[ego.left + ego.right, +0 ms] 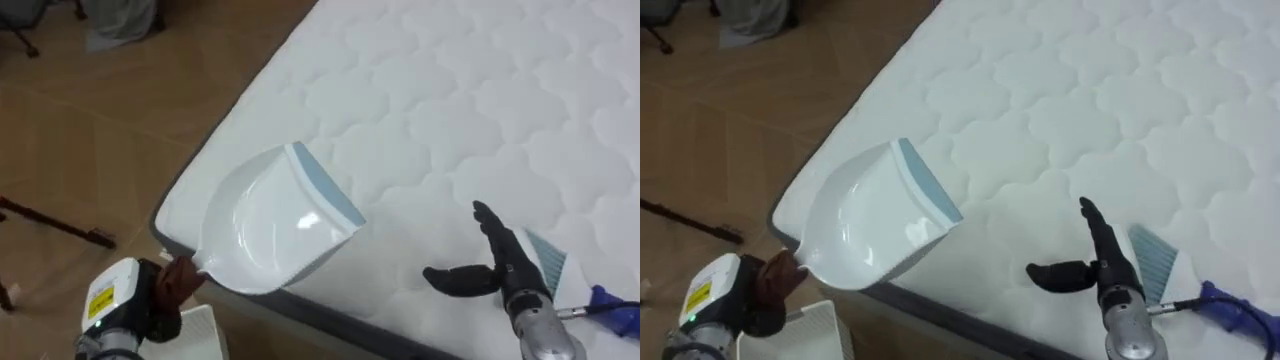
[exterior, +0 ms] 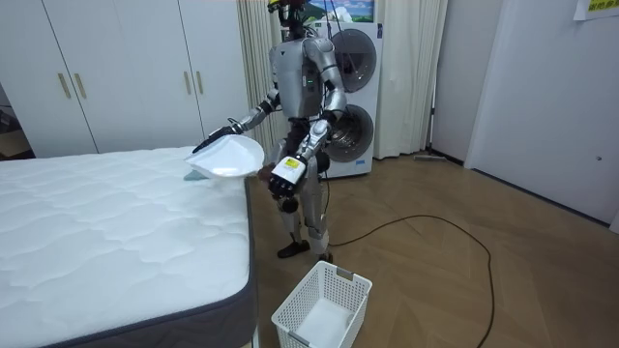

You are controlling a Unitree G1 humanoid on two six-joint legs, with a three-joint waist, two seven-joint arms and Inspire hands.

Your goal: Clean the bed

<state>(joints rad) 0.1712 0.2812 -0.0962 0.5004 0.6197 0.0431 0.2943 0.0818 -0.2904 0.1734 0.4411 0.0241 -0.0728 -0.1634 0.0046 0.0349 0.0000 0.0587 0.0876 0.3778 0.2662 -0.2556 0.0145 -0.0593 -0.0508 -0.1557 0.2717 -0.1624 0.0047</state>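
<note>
- Step in hand, as I judge it: sweeping the bed [image 1: 470,100], at the stage where the tools are being set up. I can make out no crumbs or litter on the quilted top.
- The left hand [image 1: 172,283] comes in at the near left, fingers curled round the handle of a white dustpan [image 1: 270,225].
- The dustpan hangs over the near-left corner of the bed, its blue-edged lip turned towards the far right and lifted off the surface.
- The right hand [image 1: 497,268] hovers low over the near right of the bed. Its fingers are straight and point to the far side, the thumb stuck out to the left; it holds nothing.
- A small brush [image 1: 548,256] with a blue handle lies on the bed just right of that hand.
- Next move, likely: the right hand must close round the brush, and the dustpan's lip must come down flat onto the mattress.
- The robot stands at the bed's corner, a white basket [image 2: 322,304] on the floor close by.
</note>
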